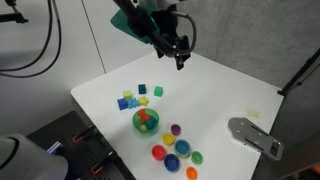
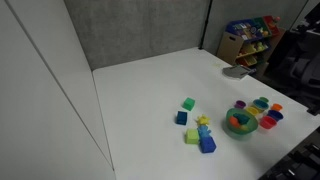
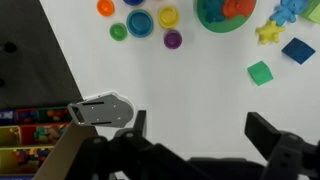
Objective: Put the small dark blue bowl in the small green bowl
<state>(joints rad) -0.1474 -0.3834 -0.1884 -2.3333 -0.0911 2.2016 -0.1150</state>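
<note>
1. Presently the gripper (image 1: 181, 58) hangs high with jaws spread and empty, well apart from the large green bowl (image 1: 145, 121).
2. The small dark blue bowl (image 1: 183, 148) stands in the cluster just beside that large bowl, on its side away from the loose blocks (image 1: 135, 97).
3. The small green bowl (image 1: 195, 156) sits just beside it, farther from the large bowl.
4. Judgement: the reach runs downward, past the large bowl; a round bowl sets no grasp axis.

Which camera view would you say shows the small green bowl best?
The wrist view: the small green bowl sits whole and unobstructed. In an exterior view it is a tiny green spot; in an exterior view the small bowls blur together at the edge.
</note>
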